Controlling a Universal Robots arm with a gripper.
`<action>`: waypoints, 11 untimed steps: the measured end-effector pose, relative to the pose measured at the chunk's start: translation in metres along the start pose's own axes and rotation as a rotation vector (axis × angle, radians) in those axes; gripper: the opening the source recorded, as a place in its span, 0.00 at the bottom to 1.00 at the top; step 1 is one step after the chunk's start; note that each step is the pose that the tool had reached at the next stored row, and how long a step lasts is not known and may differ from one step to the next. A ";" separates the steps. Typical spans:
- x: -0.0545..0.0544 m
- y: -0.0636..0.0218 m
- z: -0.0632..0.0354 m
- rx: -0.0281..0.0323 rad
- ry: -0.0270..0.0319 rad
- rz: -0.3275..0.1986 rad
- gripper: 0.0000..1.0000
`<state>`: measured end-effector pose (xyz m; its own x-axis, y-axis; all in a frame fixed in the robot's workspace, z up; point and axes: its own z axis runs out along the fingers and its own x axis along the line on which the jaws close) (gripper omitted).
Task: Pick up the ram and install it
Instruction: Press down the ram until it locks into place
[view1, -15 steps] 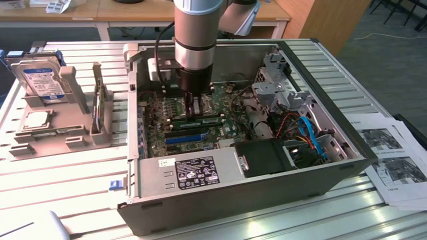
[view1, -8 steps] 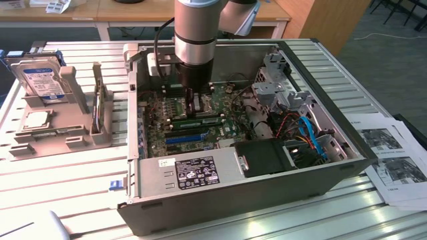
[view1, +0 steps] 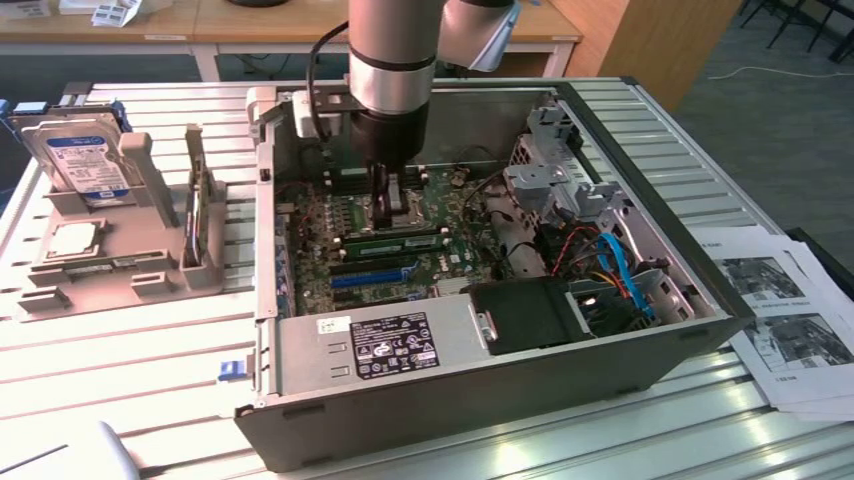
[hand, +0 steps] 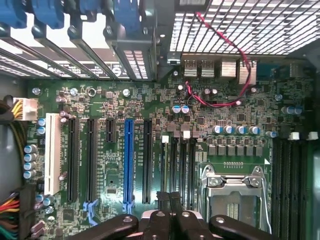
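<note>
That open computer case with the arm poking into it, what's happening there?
A robot arm is reaching down into the open computer case. Its gripper is shut and held low over the motherboard, right beside the ram. That green stick stands on edge in a memory slot, level with the board. Whether the gripper touches it, or whether it is fully seated, I cannot tell. A hard drive stands in a holder on the exterior view's left.

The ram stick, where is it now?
In the exterior view the ram stands on edge in a memory slot on the motherboard inside the open computer case, just below the gripper and above the blue slot.
</note>
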<state>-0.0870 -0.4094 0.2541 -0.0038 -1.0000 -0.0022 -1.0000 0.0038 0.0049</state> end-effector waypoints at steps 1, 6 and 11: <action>0.000 0.0000 -0.0021 0.0000 0.0001 0.000 0.10; 0.000 0.0000 -0.0125 0.0000 0.0012 0.000 0.10; 0.000 0.0001 -0.0231 0.0000 0.0021 0.000 0.10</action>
<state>-0.0869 -0.4095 0.2772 -0.0037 -1.0000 -0.0001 -1.0000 0.0037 0.0049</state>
